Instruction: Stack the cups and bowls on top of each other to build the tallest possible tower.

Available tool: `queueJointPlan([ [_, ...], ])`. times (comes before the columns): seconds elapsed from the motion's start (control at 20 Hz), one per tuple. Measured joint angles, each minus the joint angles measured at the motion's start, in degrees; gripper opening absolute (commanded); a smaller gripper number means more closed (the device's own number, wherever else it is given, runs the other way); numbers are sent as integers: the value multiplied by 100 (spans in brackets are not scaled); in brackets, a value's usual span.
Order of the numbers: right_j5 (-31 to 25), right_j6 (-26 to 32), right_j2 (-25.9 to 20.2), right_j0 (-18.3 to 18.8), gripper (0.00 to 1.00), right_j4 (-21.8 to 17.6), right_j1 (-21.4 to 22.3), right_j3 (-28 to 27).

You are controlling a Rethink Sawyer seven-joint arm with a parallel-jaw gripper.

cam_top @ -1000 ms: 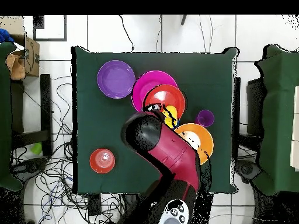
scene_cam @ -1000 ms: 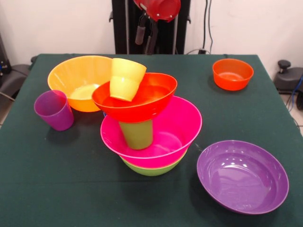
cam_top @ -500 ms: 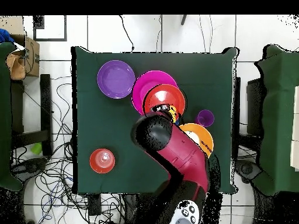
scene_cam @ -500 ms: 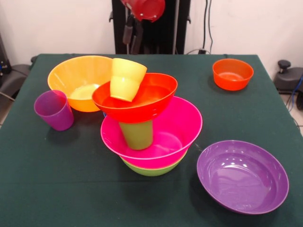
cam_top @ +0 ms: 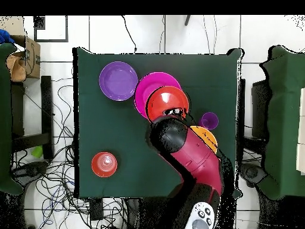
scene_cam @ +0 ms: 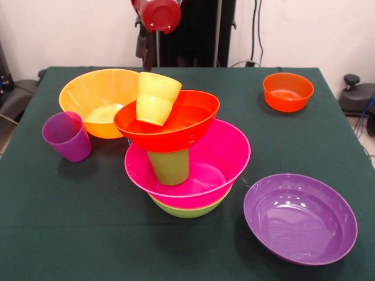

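Observation:
The tower stands mid-table: a lime green bowl (scene_cam: 187, 209) at the bottom, a pink bowl (scene_cam: 217, 158) on it, a green cup (scene_cam: 169, 167) upright inside, a red-orange bowl (scene_cam: 176, 124) tilted on the cup, and a yellow cup (scene_cam: 155, 98) leaning inside that bowl. In the overhead view the red-orange bowl (cam_top: 167, 100) and pink bowl (cam_top: 148, 88) show beside the arm (cam_top: 187, 155). My gripper (scene_cam: 149, 54) hangs open and empty over the tower, near the yellow cup. A blue bowl is out of view.
A large orange bowl (scene_cam: 94, 96) and a purple cup (scene_cam: 67, 136) stand left of the tower. A purple bowl (scene_cam: 300, 218) lies at the near right. A small red-orange bowl (scene_cam: 287, 91) stands at the far right. In the overhead view the arm covers part of the orange bowl (cam_top: 207, 136).
The arm has swung left in the front view, over the tower and toward the yellow cup. The tower and other dishes have not moved.

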State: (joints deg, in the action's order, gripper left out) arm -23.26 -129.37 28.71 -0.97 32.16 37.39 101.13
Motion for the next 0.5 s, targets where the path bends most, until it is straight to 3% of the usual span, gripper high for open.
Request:
queueJointPlan([
  [0.5, 32, 0, -50, 9, 100, -2, -98, -7],
])
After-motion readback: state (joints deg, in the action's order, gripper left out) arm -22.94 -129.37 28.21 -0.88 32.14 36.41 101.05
